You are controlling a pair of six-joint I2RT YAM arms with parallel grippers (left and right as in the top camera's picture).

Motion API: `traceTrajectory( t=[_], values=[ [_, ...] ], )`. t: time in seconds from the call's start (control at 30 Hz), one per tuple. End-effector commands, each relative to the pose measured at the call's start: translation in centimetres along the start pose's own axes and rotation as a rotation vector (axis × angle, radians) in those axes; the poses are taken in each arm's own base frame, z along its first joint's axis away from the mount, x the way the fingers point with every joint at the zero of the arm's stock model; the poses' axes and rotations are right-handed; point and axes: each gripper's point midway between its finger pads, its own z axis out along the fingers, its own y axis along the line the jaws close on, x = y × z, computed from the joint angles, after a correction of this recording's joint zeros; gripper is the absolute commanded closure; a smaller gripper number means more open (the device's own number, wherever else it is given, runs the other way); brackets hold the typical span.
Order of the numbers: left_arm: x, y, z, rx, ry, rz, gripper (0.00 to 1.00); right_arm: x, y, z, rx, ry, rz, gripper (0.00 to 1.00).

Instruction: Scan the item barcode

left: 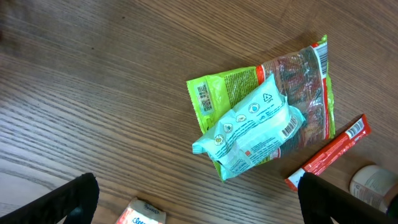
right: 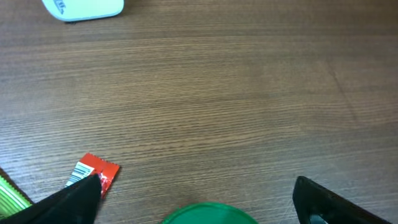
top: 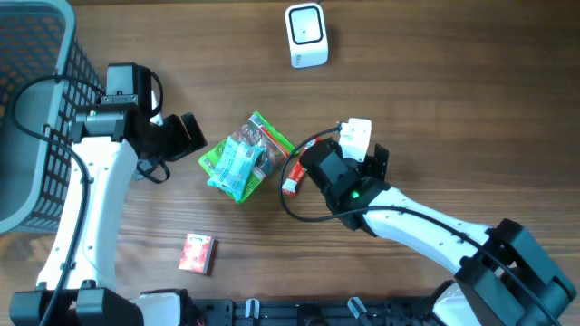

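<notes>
A white item with a round green top [right: 210, 214] stands between the fingers of my right gripper [right: 198, 184], which is open, with bare table showing on both sides of the top. From overhead the same white item [top: 353, 132] is hidden under the right gripper [top: 364, 145]. The white barcode scanner [top: 306, 34] stands at the far edge and shows again as the scanner [right: 84, 7] in the right wrist view. My left gripper [top: 188, 136] hovers open and empty left of the packet pile; its fingers [left: 74, 198] frame bare wood.
A teal packet [left: 252, 127] lies on a green packet [left: 217, 93] at mid-table, with a red stick [top: 292, 176] beside them. A small red and white box [top: 197, 253] lies near the front edge. A grey basket [top: 36, 109] fills the left side.
</notes>
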Motion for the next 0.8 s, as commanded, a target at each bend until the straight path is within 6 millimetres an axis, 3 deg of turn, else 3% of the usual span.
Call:
traceTrajectory(
  t=[0.0,0.03,0.13,0.23,0.33,0.43,0.53,0.67,0.77],
  values=[
    [0.0,0.0,0.0,0.006,0.004,0.009,0.0,-0.4,0.8,-0.2,-0.044,0.006,-0.087,0.0],
    [0.0,0.0,0.0,0.006,0.004,0.009,0.0,-0.8,1.1,-0.4,-0.06,0.004,-0.1,0.0],
    [0.0,0.0,0.0,0.006,0.004,0.009,0.0,-5.5,2.6,-3.0,-0.142,-0.028,-0.125,0.0],
    [0.0,0.0,0.0,0.006,0.004,0.009,0.0,-9.7,2.2,-5.7,-0.162,-0.051,-0.092,0.0],
    [0.0,0.0,0.0,0.006,0.005,0.009,0.0,-12.0,1.8,-7.4,-0.235,0.014,-0.07,0.0],
    [0.0,0.0,0.0,0.006,0.004,0.009,0.0,-12.3,2.3,-8.6,-0.405,0.181,-0.002,0.0],
    [0.0,0.0,0.0,0.006,0.004,0.009,0.0,-11.4,1.0,-8.8,-0.506,0.364,0.074,0.0],
    [0.0,0.0,0.0,0.006,0.004,0.009,0.0,-8.6,-2.6,-6.8,-0.436,0.551,0.141,0.0],
    [0.0,0.0,0.0,0.006,0.004,0.009,0.0,-7.9,-4.3,-5.2,-0.378,0.587,0.173,0.0]
  ],
)
